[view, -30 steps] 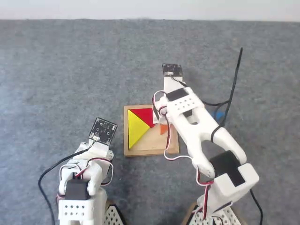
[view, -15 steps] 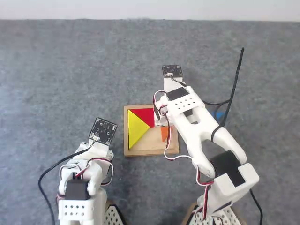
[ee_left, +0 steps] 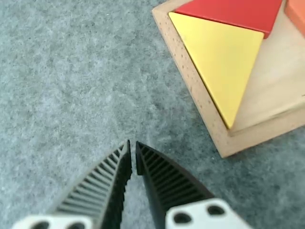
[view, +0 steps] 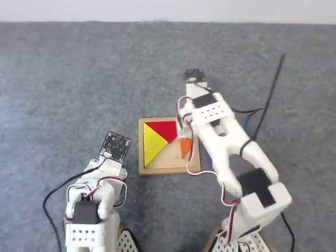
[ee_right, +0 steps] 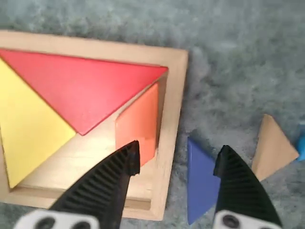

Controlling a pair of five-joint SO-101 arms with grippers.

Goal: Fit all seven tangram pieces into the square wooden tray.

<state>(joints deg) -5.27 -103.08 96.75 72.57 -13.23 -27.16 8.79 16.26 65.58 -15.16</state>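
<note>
**On the grey bench [view: 63, 79], the orange piece is down and the right arm is off it**

High view: the felt-like grey bench runs to a pale wall at the far edge. A second ago your right arm [view: 226, 142] lay across the far-right part of the wooden tray [view: 140, 152], with the orange piece [view: 185, 148] half hidden beneath it. The arm has now swung away to the right. The orange piece lies in plain sight inside the tray, against its right wall and just beside the red triangle [view: 164, 128]. The yellow triangle [view: 151, 144] fills the left side. I judge that as three of the seven pieces seated and four left to fetch. The left arm [view: 94, 199] has not moved.

Left wrist view: the left gripper [ee_left: 132, 145] hangs over bare bench just beside the tray's corner. Its fingers are drawn together to a thin slit, with nothing between them.

Right wrist view: the right gripper [ee_right: 178, 160] is spread wide and empty. One finger is over the near end of the orange piece, the other over the bench outside the rim. Between them, off the tray, lies a blue piece [ee_right: 202, 183]. A tan triangle [ee_right: 271, 148] lies beyond it. I would take the blue one next.

You will find no label or writing legible in any view.
</note>
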